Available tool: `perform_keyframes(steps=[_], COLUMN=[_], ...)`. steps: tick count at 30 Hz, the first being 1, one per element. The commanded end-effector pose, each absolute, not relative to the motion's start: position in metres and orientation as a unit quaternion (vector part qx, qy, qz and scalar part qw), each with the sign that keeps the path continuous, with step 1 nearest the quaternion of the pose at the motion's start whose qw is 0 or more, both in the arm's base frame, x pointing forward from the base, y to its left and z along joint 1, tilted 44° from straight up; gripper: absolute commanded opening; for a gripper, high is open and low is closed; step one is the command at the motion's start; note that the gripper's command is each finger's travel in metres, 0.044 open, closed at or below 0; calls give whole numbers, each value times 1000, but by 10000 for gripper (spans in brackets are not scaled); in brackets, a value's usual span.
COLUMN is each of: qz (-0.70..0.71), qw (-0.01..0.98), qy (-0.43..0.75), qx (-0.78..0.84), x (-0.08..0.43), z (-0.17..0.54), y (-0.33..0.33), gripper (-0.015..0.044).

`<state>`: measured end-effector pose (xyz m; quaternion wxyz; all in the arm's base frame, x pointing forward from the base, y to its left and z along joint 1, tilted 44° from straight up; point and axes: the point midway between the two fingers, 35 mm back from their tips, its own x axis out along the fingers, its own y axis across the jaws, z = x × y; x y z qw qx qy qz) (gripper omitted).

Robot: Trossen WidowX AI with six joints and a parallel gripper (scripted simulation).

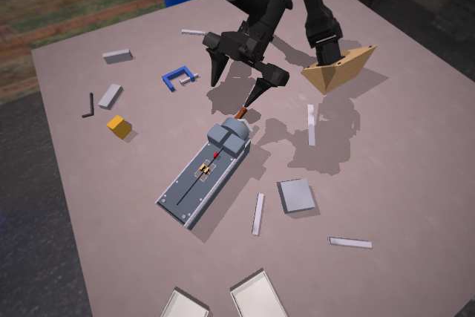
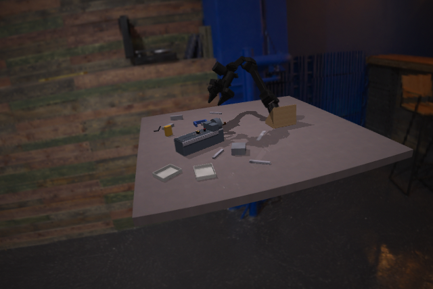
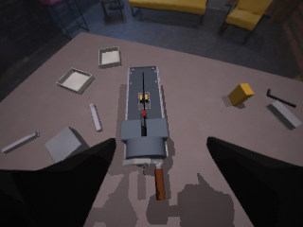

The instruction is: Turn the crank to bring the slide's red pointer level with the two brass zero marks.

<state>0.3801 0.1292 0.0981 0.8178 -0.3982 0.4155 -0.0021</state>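
The wide-open, empty fingers (image 1: 231, 95) (image 2: 214, 101) hover near the crank's brown handle (image 1: 240, 113) (image 3: 160, 183), with a blue clamp (image 1: 177, 73) (image 2: 199, 122) and orange block (image 1: 121, 128) (image 2: 168, 130) (image 3: 240, 95) nearby on the table (image 1: 153, 267) (image 2: 314, 163) (image 3: 199, 80).
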Motion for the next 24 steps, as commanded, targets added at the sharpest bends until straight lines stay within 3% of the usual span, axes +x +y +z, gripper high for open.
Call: perform_keyframes(steps=[1, 24], qz=[18, 28], qw=[817, 817], qy=[410, 406], qx=[-405, -409], x=[360, 354], z=[101, 47], y=[120, 64], gripper=[440, 440])
